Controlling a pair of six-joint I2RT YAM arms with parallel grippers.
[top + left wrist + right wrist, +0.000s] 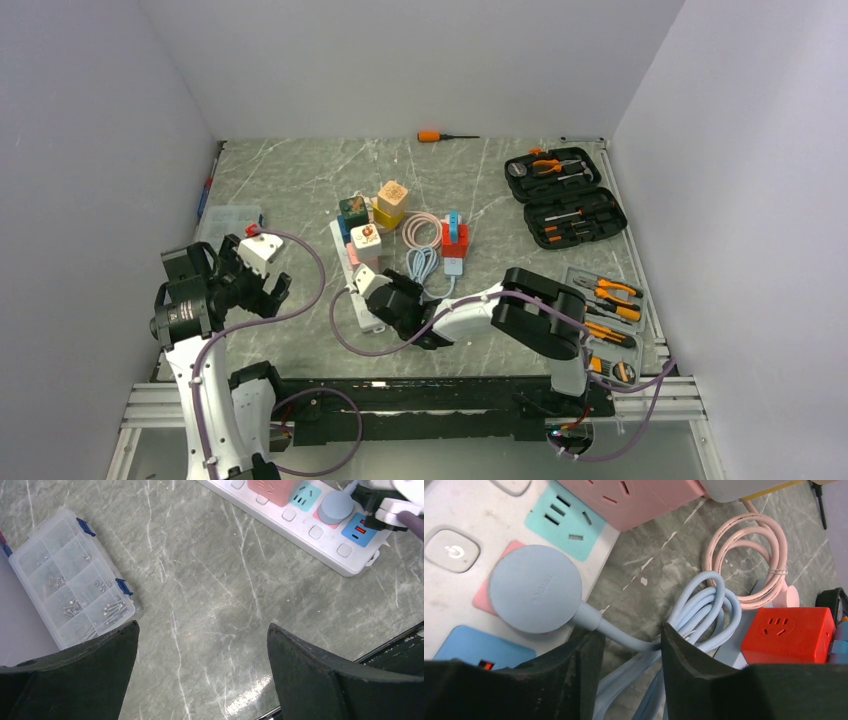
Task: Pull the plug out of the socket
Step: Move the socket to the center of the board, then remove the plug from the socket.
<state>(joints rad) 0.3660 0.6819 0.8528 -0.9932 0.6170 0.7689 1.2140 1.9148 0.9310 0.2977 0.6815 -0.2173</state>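
The socket is a long white power strip [350, 272] with pastel outlets, also in the left wrist view [300, 527] and the right wrist view [454, 525]. A round grey-blue plug [535, 596] sits in a pink outlet near the strip's near end; it also shows in the left wrist view [335, 507]. My right gripper [631, 640] is low at that end [388, 300], jaws apart, straddling the plug's blue cord [624, 632] just beside the plug. A pink cube adapter [644, 497] sits further along. My left gripper [202, 635] is open and empty above bare table, left of the strip [262, 285].
A clear screw box [70, 587] lies at the left. A coiled blue cable [709, 610], a pink coil [749, 555] and a red cube adapter [789, 634] lie right of the strip. An open tool case [565, 195], a pliers tray [605, 320] and an orange screwdriver [445, 136] lie further off.
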